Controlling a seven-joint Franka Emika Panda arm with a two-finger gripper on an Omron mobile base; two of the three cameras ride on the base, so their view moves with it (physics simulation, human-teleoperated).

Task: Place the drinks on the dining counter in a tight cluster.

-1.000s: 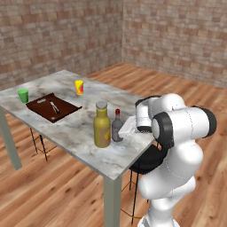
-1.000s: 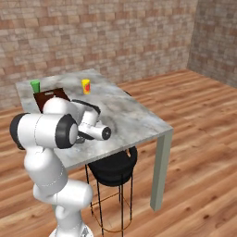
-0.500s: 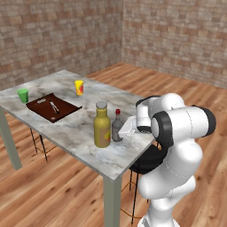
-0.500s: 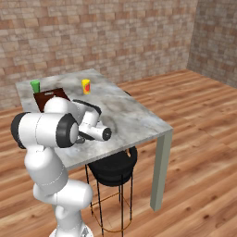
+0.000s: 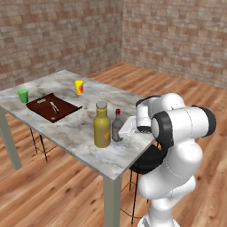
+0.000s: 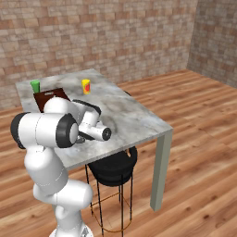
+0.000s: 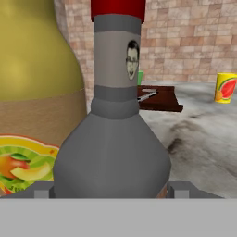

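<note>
Grey bottle (image 7: pixel 113 152) with red cap stands between the wide-apart fingers of the gripper (image 7: pixel 111 187), beside the yellow bottle (image 7: pixel 34 69).

Two bottles (image 5: pixel 102 125), two cups (image 5: pixel 79 87), one tray (image 5: pixel 53 107).

On the dining counter (image 5: pixel 75 133) you have the tall bottle (image 5: pixel 102 124) and the shorter bottle (image 5: pixel 117 126) standing upright just beside each other near the edge closest to the robot, the shorter one on the side toward the gripper (image 5: pixel 126 129), which sits right against it with its fingers either side of the bottle's base. Farther along the top lies the tray (image 5: pixel 53 107), with one cup (image 5: pixel 23 95) beyond it near the far corner and another cup (image 5: pixel 79 87) off to the tray's right. Below the near edge, a stool (image 6: pixel 112 166) stands partly under the counter, next to the robot's body.
</note>
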